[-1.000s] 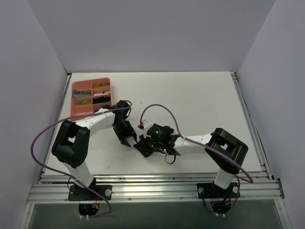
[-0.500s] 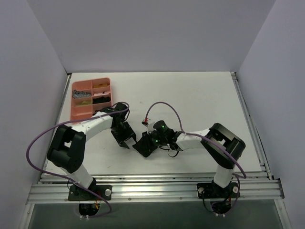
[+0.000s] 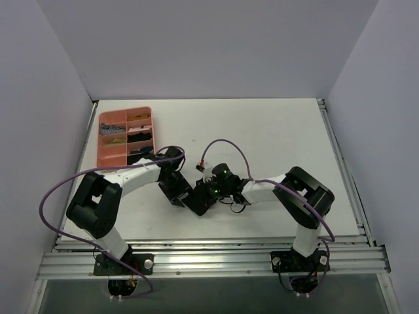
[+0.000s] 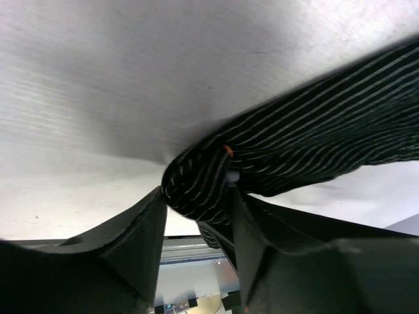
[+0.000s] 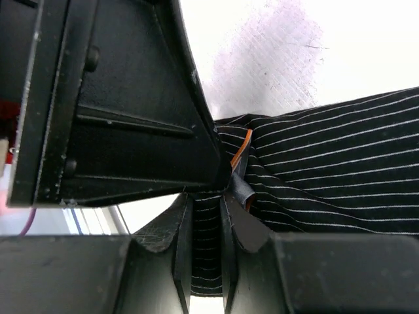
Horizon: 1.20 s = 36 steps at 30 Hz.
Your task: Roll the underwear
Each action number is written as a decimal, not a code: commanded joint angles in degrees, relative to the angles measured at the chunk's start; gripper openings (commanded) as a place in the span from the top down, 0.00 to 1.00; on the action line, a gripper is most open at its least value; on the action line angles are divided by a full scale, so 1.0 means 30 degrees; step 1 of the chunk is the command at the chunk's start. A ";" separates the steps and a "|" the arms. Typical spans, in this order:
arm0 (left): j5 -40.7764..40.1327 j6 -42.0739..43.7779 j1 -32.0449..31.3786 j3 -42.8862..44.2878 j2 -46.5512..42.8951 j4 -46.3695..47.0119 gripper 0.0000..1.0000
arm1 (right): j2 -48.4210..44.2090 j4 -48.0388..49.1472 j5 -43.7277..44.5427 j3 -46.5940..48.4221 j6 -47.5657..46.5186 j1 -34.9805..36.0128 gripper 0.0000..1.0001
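The underwear (image 3: 198,203), black with thin pale stripes, lies bunched on the white surface (image 3: 281,137) near its front middle, well apart from the pink tray (image 3: 100,134), and the 2 claws meet over it. The left claw (image 4: 196,199) is closing around a rolled fold of the fabric. The right claw (image 5: 206,226), just beside it, is nearly closed, pinching a thin layer between its fingers (image 5: 180,255).

1. I see the soft black underwear with thin white stripes (image 4: 314,124) lying on the pale grey tabletop (image 4: 118,72).
2. Its bunched end, showing a small orange fleck, sits in my half-open left gripper (image 4: 196,199), the two black fingers (image 4: 131,239) closing from either side.
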 commanded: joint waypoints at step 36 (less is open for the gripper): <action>-0.1281 0.0492 -0.1291 0.3320 0.3643 -0.2098 0.98 | -0.4416 -1.1668 1.4544 0.3534 -0.6389 0.6538 0.50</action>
